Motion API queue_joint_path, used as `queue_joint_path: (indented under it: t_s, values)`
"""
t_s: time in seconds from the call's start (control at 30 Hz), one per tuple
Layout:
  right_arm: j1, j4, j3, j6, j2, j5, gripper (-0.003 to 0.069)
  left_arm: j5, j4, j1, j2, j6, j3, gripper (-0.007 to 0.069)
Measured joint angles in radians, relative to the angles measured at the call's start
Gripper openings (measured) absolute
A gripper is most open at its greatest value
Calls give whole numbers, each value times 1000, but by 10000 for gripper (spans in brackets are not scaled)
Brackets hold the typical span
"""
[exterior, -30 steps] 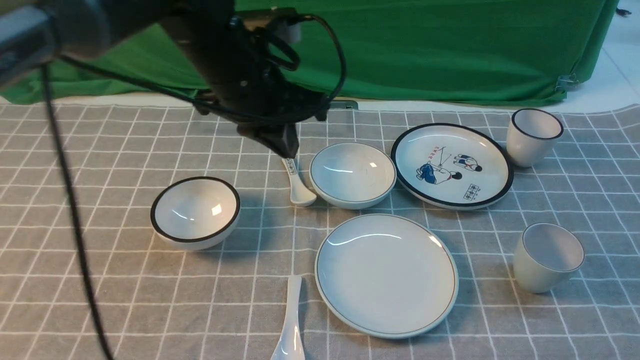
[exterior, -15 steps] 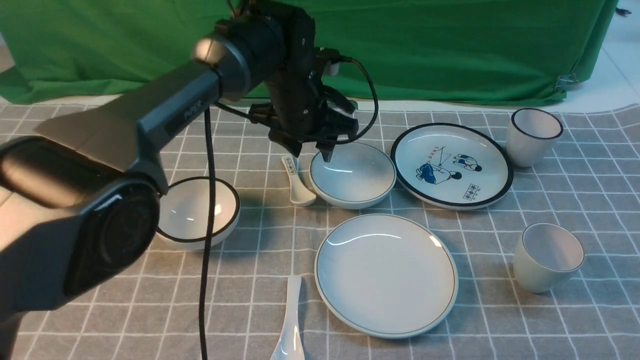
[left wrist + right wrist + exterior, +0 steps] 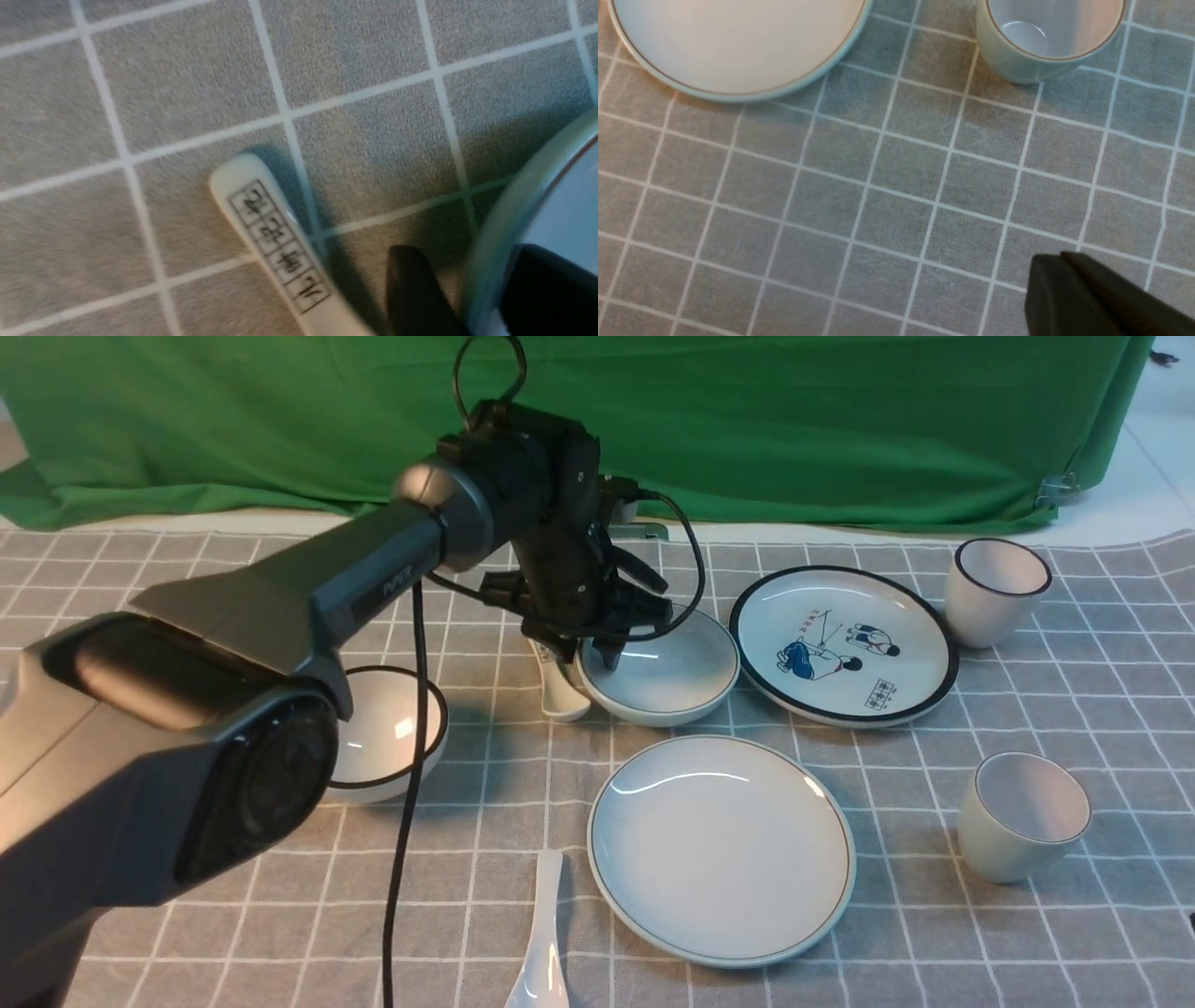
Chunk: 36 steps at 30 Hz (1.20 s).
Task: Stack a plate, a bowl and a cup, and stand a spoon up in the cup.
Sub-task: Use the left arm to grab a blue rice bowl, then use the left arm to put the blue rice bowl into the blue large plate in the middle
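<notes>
The pale bowl (image 3: 674,677) sits at mid-table. My left gripper (image 3: 588,658) is open and straddles its left rim, one finger inside and one outside, with a gap to the rim. In the left wrist view the gripper (image 3: 481,291) brackets the bowl rim (image 3: 495,224). The plain plate (image 3: 721,849) lies in front of the bowl and the pale cup (image 3: 1022,817) stands to its right. The plain white spoon (image 3: 543,947) lies at the front edge. My right gripper (image 3: 1045,275) is shut and empty, above the cloth near the plate (image 3: 738,42) and cup (image 3: 1048,37).
A small spoon with printed marks (image 3: 560,691) lies just left of the bowl, close to my outer finger; it also shows in the left wrist view (image 3: 275,242). A black-rimmed bowl (image 3: 383,737) sits left; a cartoon plate (image 3: 843,644) and a black-rimmed cup (image 3: 994,590) sit at back right.
My left arm has swung right from above the marked spoon and come down, so its fingers now straddle the pale bowl's left rim. Nothing on the table has moved.
</notes>
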Motion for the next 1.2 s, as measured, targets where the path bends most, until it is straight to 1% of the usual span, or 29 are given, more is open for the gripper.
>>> queue_joint_path:
  t_s: [0.07,0.13,0.27,0.3,0.33,0.43,0.5,0.57,0.6,0.63,0.67,0.77,0.9,0.97,1.03,1.1,1.2]
  values:
    - [0,0,0,-1,0,0,32,-5,-7,0,0,-3,-5,139]
    - [0,0,0,-1,0,0,34,-5,-13,0,-15,-9,-10,82]
    - [0,0,0,-3,0,0,36,13,8,-5,-46,-13,-10,36]
    - [0,0,0,-3,0,0,35,41,42,-5,-72,-13,-8,32]
    - [0,0,0,-3,0,0,35,46,45,-5,-75,-13,-8,32]
    - [0,0,0,-3,0,0,35,128,39,8,-164,3,-4,32]
    - [0,0,0,-3,0,0,36,174,-5,11,-222,38,-2,32]
    - [0,-1,0,-4,0,-4,40,187,-78,3,-287,82,13,32]
    - [0,-1,0,-4,0,-7,41,187,-91,0,-292,88,16,32]
    - [0,-4,0,-4,0,-16,43,187,-133,-17,-327,105,46,32]
    - [0,-4,0,-4,0,-17,43,187,-135,-24,-330,108,56,32]
    - [0,-7,0,-4,0,-30,47,185,-159,-96,-347,133,196,32]
    - [0,-8,0,-4,0,-30,52,105,-169,-139,-330,139,354,32]
    - [0,-8,0,-4,0,-30,54,58,-172,-145,-326,139,414,32]
    - [0,-8,0,-4,0,-30,55,30,-173,-146,-325,137,440,32]
    - [0,-8,0,-4,0,-30,59,-35,-173,-146,-324,136,485,32]
    - [0,-8,0,-4,0,-33,63,-75,-177,-146,-324,136,495,32]
